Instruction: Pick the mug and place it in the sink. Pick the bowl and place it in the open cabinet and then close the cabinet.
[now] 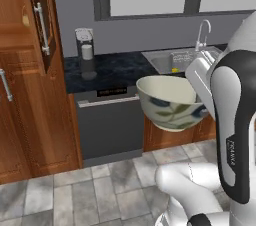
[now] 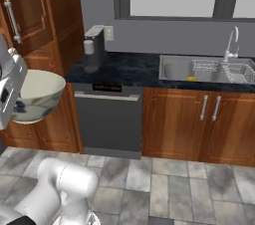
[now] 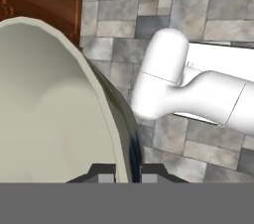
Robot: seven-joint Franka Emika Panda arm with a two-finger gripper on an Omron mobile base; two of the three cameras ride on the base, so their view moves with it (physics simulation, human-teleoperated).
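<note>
The cream bowl [image 1: 170, 101] with dark leaf pattern hangs in the air over the tiled floor, in front of the dishwasher. My gripper [image 3: 128, 173] is shut on the bowl's rim [image 3: 116, 134], one finger inside and one outside. From the right base view the bowl [image 2: 37, 94] sits close to the brown cabinet [image 2: 35, 15]. The cabinet door [image 1: 42, 20] with its silver bar handle stands open at the upper left. A small yellow mug [image 1: 174, 69] lies in the grey sink [image 1: 162, 60], and it shows as a yellow spot [image 2: 191, 78] in the basin [image 2: 174, 69].
A dark counter [image 1: 115, 70] carries a coffee machine [image 1: 86, 52]. Below it is a dark dishwasher [image 1: 110, 120]. A wire rack [image 2: 219, 69] and curved faucet [image 2: 231, 42] stand at the sink. Lower wooden cupboards [image 2: 194, 124] run right. Grey floor tiles [image 1: 90, 190] lie below.
</note>
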